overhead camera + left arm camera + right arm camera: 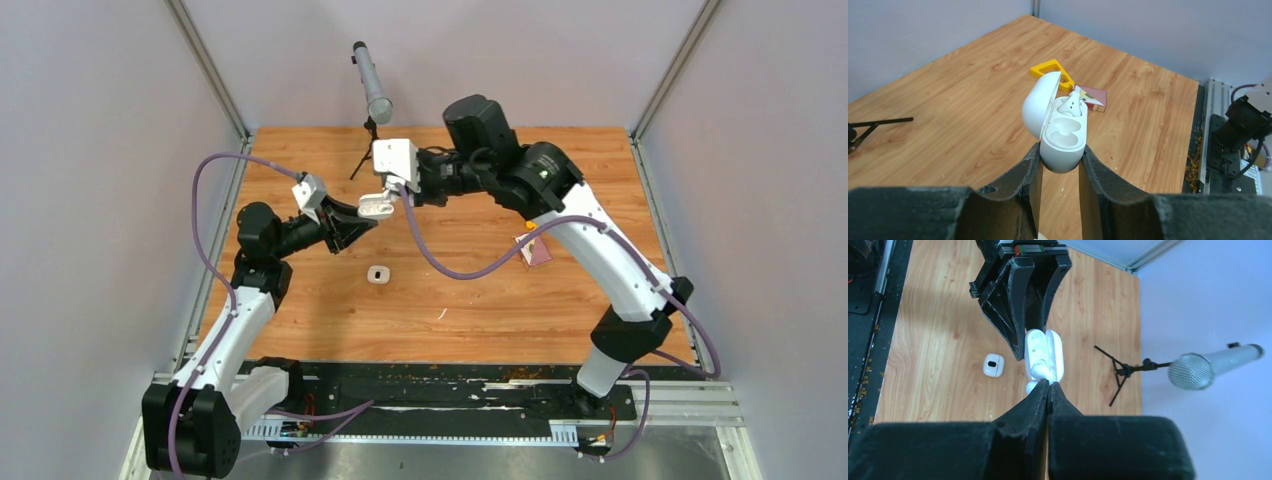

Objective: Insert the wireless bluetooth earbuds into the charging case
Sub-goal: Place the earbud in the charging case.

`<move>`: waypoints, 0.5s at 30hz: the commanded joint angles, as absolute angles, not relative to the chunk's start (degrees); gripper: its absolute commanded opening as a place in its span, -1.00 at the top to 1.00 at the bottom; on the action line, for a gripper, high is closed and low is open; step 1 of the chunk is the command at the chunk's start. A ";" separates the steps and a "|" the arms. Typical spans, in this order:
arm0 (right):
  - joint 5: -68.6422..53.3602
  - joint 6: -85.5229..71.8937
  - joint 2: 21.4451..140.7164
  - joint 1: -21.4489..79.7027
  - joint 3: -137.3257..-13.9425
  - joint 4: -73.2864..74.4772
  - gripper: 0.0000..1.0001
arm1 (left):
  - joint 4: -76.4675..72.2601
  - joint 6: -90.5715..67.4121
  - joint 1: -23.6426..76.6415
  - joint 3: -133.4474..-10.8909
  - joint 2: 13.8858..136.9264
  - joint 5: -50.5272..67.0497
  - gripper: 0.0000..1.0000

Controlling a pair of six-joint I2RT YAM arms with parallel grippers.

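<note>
The wooden table [470, 310] carries a small white case [377, 274] near its middle. A reddish card [537, 251] lies to the right, beside a yellow triangular frame [1052, 67]. A microphone's black tripod [362, 155] stands at the far edge.

Count, all views. White plastic charging cases: 2, namely the open clamshell case [1064, 142] and the closed case [377, 274]. Tiny white plastic earbud [1070, 105]: 1 certain; a second cannot be confirmed. Yellow triangular plastic frame [1050, 67]: 1. Small red-and-white card [1093, 97]: 1. Grey mesh-headed microphone [1198, 371]: 1. Black tripod [1120, 372]: 1.
</note>
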State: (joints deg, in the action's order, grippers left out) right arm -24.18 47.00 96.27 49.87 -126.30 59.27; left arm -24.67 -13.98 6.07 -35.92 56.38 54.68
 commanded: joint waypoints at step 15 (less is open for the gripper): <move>-21.53 49.65 99.10 55.22 -121.47 54.25 1.00 | -16.31 -7.92 8.79 -39.24 52.79 61.07 1.00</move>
State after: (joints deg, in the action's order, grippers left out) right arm -22.55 48.21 101.14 54.35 -123.22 57.17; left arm -18.28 -9.67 8.34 -36.07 54.13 59.31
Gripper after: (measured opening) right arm 0.009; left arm 0.356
